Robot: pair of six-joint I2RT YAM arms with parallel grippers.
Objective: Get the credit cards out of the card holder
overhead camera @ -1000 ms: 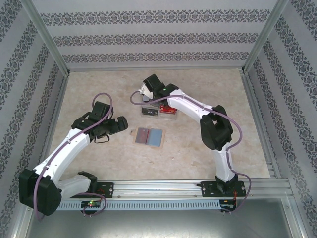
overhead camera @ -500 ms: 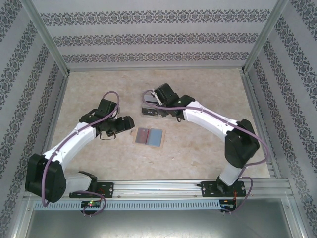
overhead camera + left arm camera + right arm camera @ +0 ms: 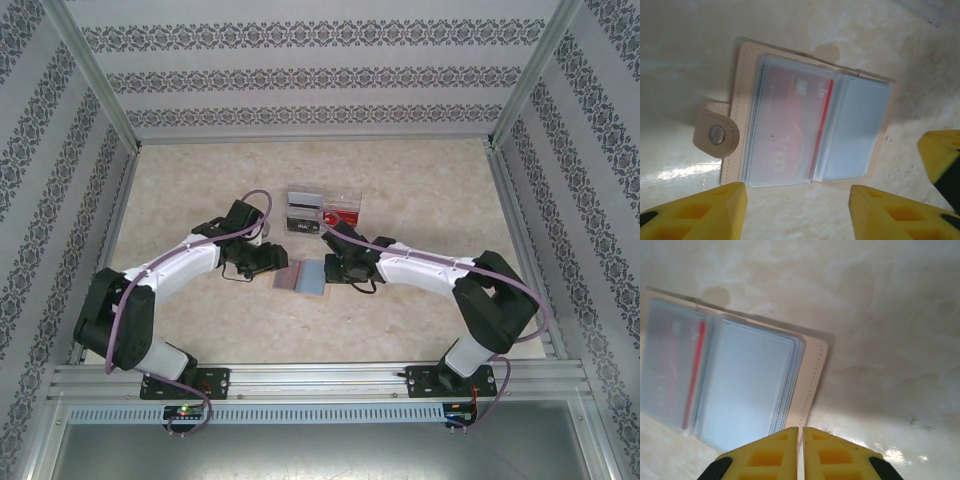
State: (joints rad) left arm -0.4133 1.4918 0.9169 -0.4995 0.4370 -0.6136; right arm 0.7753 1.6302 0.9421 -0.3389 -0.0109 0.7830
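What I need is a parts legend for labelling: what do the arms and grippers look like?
The left arm and right arm have white links, black joints and a looping purple cable each. The left gripper and right gripper have yellow fingers with recessed pockets.

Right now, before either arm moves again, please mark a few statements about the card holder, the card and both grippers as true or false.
1. The card holder lies open on the table. True.
2. A red card sits inside one clear sleeve of the holder. True.
3. The right gripper is wide open. False: its fingers are pressed together.
4. The left gripper holds the red card. False: its jaws stand apart with nothing between them.
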